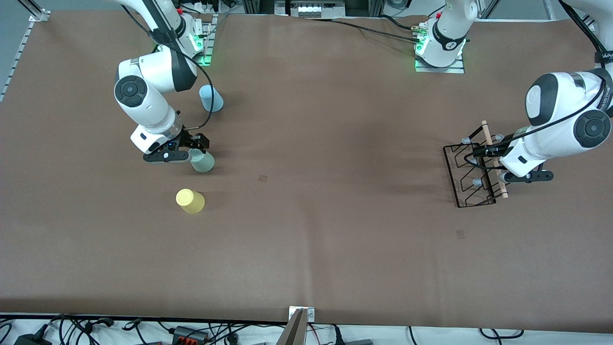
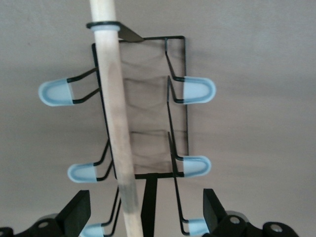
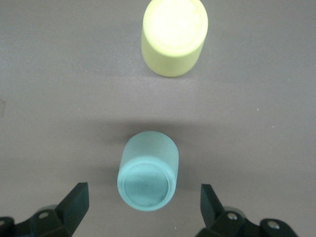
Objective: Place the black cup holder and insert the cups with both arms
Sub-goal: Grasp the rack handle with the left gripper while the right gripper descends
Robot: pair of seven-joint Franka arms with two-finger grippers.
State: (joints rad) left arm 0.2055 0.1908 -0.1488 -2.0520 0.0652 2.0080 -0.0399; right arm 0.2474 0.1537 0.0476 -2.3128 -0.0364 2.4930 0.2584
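Brown matting covered the table [image 1: 306, 249], with cables along its front edge and aluminium framing by the arm bases. At the right arm's end stood three upturned cups in a rough line: the light blue cup [image 1: 211, 98] nearest the bases, the mint green cup [image 1: 202, 160] in the middle, the yellow cup [image 1: 190, 201] nearest the front camera, all apart from one another. The right gripper [image 1: 189, 149] hung over the mint green cup, fingers spread wide and clear of it; its wrist view showed the cup [image 3: 147, 177] centred between the fingertips and the yellow cup [image 3: 174, 35] past it, bases up. Toward the left arm's end the black cup holder [image 1: 474, 172] stood on the matting, its pegs bare. The left gripper [image 1: 493, 163] was low over the wooden rod [image 1: 493, 160], released. Its wrist view alone showed the rod [image 2: 116, 113] running between the open fingertips, untouched, and the pale peg caps [image 2: 197, 90] either side.
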